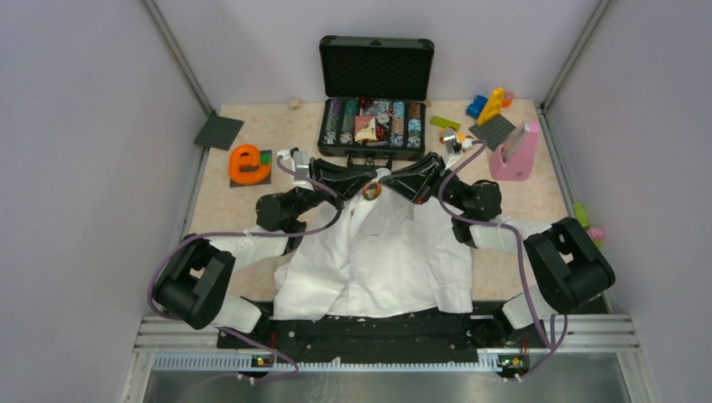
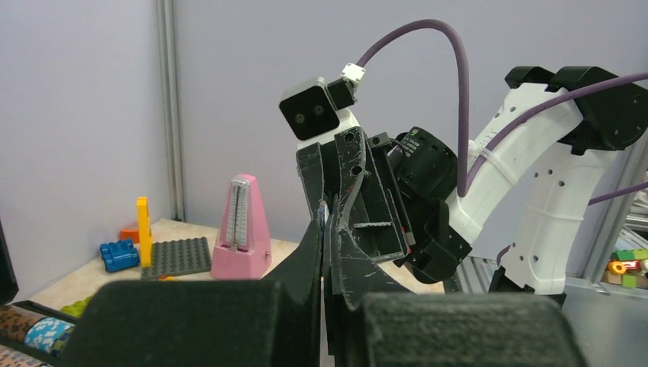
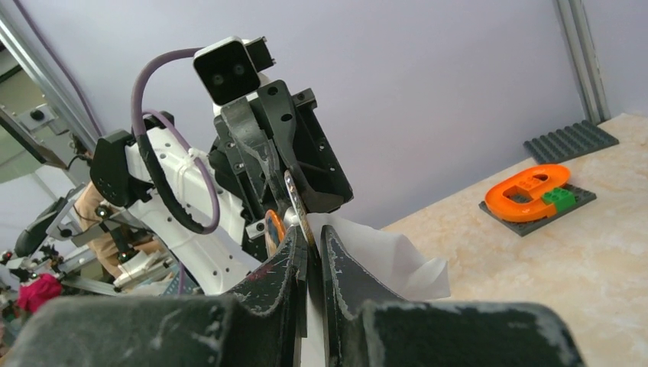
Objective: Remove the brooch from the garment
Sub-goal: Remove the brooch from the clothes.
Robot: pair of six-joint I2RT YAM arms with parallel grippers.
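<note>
Meeting tip to tip at the far edge of the white shirt [image 1: 378,260], the two arms reach in from either side; the brooch [image 1: 370,191], a small round brown-orange and pale piece, sits right between their tips, at the shirt's far edge; the shirt rises from the table [image 1: 277,126] to the grippers, its hem toward the arm bases.

Seen from its own wrist, the right gripper [image 3: 311,237] has its jaws almost together, pinched on the brooch's thin edge; a silvery sliver and a bit of orange rise from between the fingers, with a fold of white cloth just behind; the left gripper [image 2: 325,229] has its jaws pressed fully together, and whether cloth is caught between them cannot be told.

Behind the shirt stands a black case [image 1: 375,84], lid up, packed with rows of patterned chips; any print on them is too small to read; to the left lies an orange block [image 1: 247,164] shaped like a lower-case "e" on a grey plate; a pink metronome [image 1: 515,153] stands at the right, beside a grey studded plate [image 1: 492,131] and blue and yellow bricks [image 1: 487,104]; no brand or label is legible in any view.
</note>
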